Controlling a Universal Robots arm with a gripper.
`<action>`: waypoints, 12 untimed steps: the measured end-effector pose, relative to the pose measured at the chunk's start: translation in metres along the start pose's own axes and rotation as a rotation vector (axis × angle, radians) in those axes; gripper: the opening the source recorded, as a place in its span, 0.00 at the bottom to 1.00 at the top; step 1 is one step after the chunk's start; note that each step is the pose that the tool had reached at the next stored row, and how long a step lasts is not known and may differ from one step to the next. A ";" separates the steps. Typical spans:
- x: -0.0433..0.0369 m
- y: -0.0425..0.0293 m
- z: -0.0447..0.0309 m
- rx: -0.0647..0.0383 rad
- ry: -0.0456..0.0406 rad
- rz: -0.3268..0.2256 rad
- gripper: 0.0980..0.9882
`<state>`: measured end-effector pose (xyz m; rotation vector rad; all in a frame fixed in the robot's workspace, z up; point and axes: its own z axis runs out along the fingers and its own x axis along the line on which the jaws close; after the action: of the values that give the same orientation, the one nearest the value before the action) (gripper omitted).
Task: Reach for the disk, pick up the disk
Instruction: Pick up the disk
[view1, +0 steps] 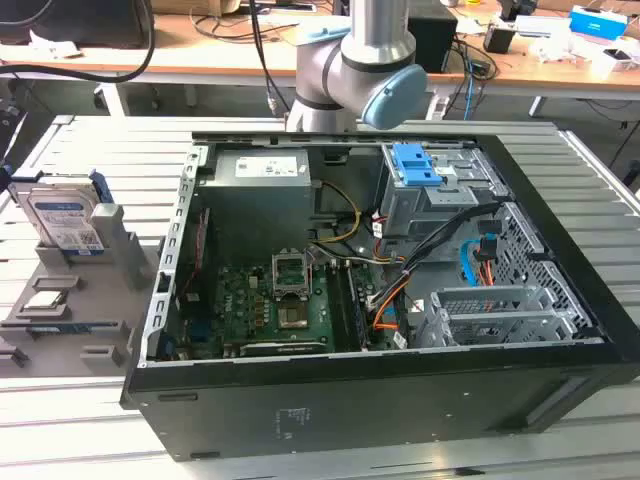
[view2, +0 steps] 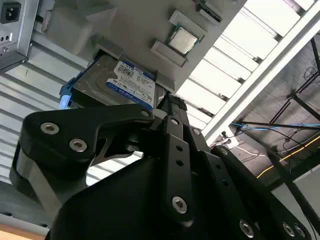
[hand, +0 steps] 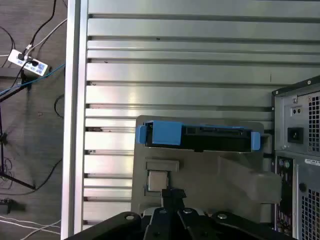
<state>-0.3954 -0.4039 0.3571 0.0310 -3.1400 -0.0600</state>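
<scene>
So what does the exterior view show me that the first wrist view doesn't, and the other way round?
Exterior view: the arm, and the open computer case's inside, with its motherboard and a blue bracket. First wrist view: the gripper, apart from the disk, and a power strip on the floor. Shared: the disk standing on edge in the grey holder, the small chip beside it, and the computer case, seen from its back in the first wrist view.
</scene>
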 end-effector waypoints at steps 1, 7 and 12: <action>0.0001 0.0000 0.0000 0.000 0.0010 -0.025 0.01; 0.0000 0.0000 0.0000 0.000 0.0088 -0.231 0.01; 0.0000 0.0000 0.0000 0.000 0.0161 -0.423 0.01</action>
<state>-0.3954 -0.4039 0.3570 0.6888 -3.0556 -0.0582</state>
